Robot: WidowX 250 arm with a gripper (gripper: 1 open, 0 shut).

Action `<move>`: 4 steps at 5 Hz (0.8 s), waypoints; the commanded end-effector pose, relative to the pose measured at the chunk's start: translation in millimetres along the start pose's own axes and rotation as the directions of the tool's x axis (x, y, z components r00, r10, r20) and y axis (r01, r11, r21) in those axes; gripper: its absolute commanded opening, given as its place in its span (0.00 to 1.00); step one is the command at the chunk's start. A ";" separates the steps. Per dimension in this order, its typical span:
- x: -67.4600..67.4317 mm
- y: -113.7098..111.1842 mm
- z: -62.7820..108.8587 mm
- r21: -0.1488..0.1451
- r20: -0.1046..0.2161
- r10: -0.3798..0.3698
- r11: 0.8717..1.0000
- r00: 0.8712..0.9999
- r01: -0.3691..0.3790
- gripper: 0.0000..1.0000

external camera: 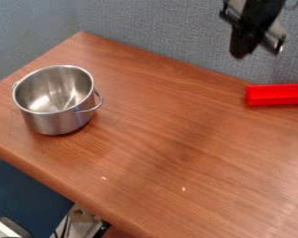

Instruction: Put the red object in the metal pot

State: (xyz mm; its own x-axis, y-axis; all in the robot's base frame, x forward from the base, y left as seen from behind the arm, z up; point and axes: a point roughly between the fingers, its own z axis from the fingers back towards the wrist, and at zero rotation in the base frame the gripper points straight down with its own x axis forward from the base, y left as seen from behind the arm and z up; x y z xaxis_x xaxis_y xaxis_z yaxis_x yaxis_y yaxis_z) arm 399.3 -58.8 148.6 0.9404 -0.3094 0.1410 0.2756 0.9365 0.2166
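1. The bench, a warm brown wooden top, fills most of the frame and runs diagonally from the upper left to the lower right. Both task things rest on it, and a broad stretch of bare wood lies between them.

2. The metal pot stands upright at the left of the frame, near the bench's left edge. Its mouth faces up and nothing is seen inside, so it is judged ready to receive a drop from above. Its thin wire handle hangs at the side turned toward the centre of the frame.

3. The pincer is seen at the upper right, raised above the bench and pointing steeply down. Its jaws are shut and nothing red is seen between them, so it is taken to be closed on nothing.

4. The red object lies flat on the bench at the right edge of the frame, below the pincer and apart from it, well away from the pot. As the block sits on the wood and not in the jaws, the grasp is judged not yet achieved; a fresh descent with opened jaws appears to be needed before any carry toward the pot.
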 end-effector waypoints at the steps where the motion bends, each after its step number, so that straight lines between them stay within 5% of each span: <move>1: -11.4 9.3 47.6 0.012 0.057 0.020 1.000 0.998 -0.021 1.00; 2: -16.9 7.8 37.5 -0.021 0.052 -0.053 0.998 0.997 0.054 1.00; 4: -16.0 -23.7 15.5 -0.030 -0.022 -0.034 0.999 0.999 0.033 1.00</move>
State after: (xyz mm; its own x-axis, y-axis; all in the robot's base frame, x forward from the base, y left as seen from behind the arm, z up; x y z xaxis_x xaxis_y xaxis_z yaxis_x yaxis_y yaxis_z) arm 374.0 -79.1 142.4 0.9386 -0.3366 0.0753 0.3189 0.9300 0.1825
